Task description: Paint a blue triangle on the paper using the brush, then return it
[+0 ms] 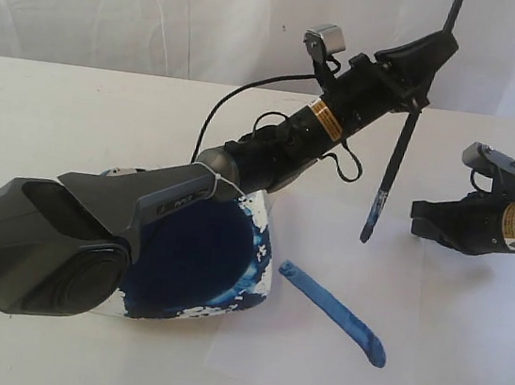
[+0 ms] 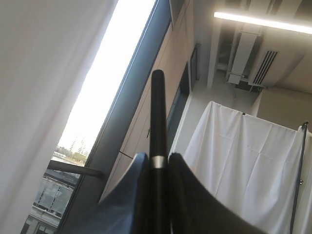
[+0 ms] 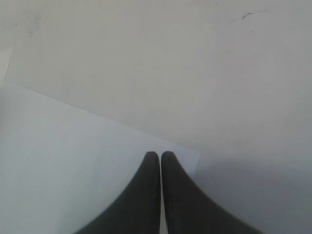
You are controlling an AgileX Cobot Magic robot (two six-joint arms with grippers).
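Left hand (image 1: 413,75) clamped part-closed on the brush (image 1: 388,172), which hangs steeply with its blue tip off the paper (image 1: 351,271). Of the blue triangle (image 1: 332,313), only one side is laid. The second side probably wants the tip set down at one end of that stroke, then drawn away at an angle under light pressure. The paint dish (image 1: 223,310) lies just beside the stroke's upper end. Right hand (image 3: 160,156), fingertips together and empty, sits at the paper's corner on the counter (image 1: 59,110).
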